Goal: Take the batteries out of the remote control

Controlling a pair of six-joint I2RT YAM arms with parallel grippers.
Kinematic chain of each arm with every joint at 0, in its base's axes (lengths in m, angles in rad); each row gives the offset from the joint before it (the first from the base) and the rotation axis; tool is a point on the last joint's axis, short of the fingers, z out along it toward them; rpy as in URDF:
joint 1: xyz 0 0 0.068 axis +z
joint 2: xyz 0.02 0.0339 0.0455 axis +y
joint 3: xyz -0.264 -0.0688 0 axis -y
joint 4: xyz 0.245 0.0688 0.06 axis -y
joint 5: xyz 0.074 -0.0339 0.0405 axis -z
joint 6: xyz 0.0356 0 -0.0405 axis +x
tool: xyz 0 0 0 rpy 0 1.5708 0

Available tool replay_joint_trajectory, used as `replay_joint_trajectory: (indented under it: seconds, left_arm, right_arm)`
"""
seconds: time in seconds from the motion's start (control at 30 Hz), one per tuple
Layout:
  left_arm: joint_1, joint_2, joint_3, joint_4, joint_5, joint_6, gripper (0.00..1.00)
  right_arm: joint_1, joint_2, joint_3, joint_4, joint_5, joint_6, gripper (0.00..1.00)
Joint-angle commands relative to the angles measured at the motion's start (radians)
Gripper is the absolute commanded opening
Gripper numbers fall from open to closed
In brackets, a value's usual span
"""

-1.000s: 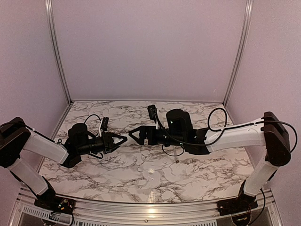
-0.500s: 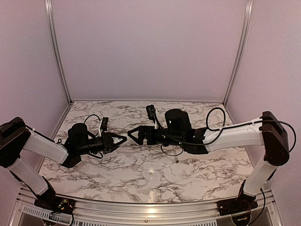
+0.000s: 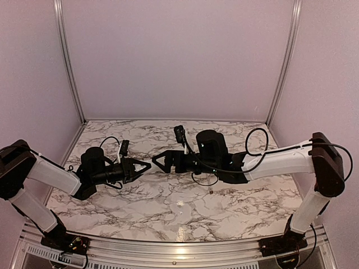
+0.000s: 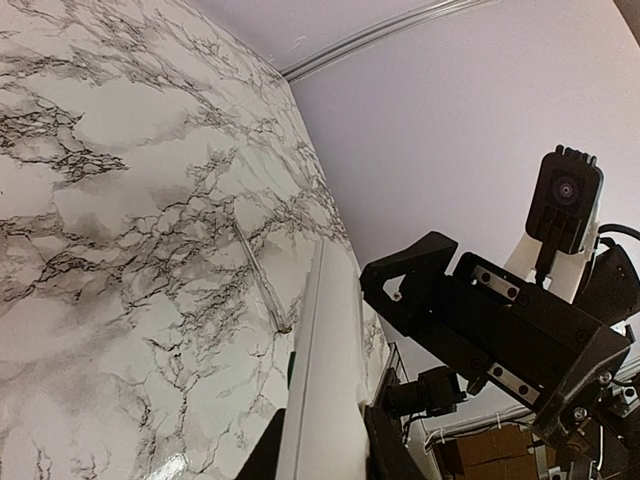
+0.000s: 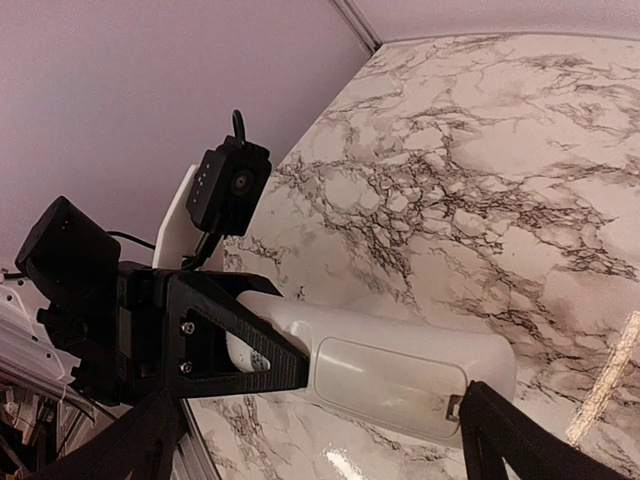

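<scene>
The remote control is a slim white bar held up off the table, with its battery cover closed and facing the right wrist camera. My left gripper is shut on one end of it, and the remote runs up between the two dark fingers. My right gripper is open and straddles the remote's free end, with one fingertip at the small latch on the cover's edge. In the top view the left gripper and right gripper meet tip to tip above the table's middle. The batteries are hidden.
A thin grey stick lies on the marble table beyond the remote. A small white speck sits on the table nearer the front edge. Lilac walls enclose the table on three sides.
The right arm has crept slightly left, closer to the left gripper. The left arm and its grip on the remote are unchanged.
</scene>
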Motion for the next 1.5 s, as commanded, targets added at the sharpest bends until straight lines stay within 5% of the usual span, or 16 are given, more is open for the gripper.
replay_joint_trajectory:
  seconds: [0.0, 1.47]
  left_arm:
    - [0.003, -0.037, -0.004, 0.029, 0.013, 0.025, 0.00]
    - [0.004, -0.069, -0.011, 0.041, 0.033, 0.053, 0.00]
  right_arm:
    - [0.008, 0.024, 0.033, -0.019, -0.014, 0.000, 0.97]
    - [-0.026, 0.005, -0.070, 0.114, -0.149, 0.069, 0.96]
